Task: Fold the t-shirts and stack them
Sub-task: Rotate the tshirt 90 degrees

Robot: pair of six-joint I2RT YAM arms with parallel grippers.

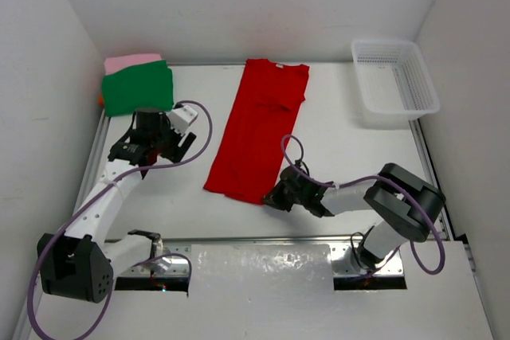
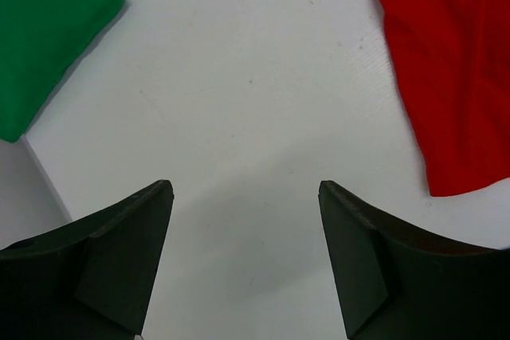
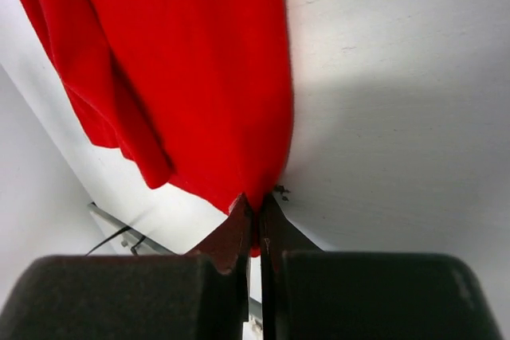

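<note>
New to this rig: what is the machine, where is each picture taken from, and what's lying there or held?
Two robot arms, left arm and right arm, stand at the near edge of a table. One picture looks down from above; the others come from a camera on each wrist. On the table lie a long red t-shirt, a folded green t-shirt atop a pink t-shirt far left, and a white basket far right. The right end effector is shut on the red t-shirt's near corner; the left end effector hangs open, empty.
</note>
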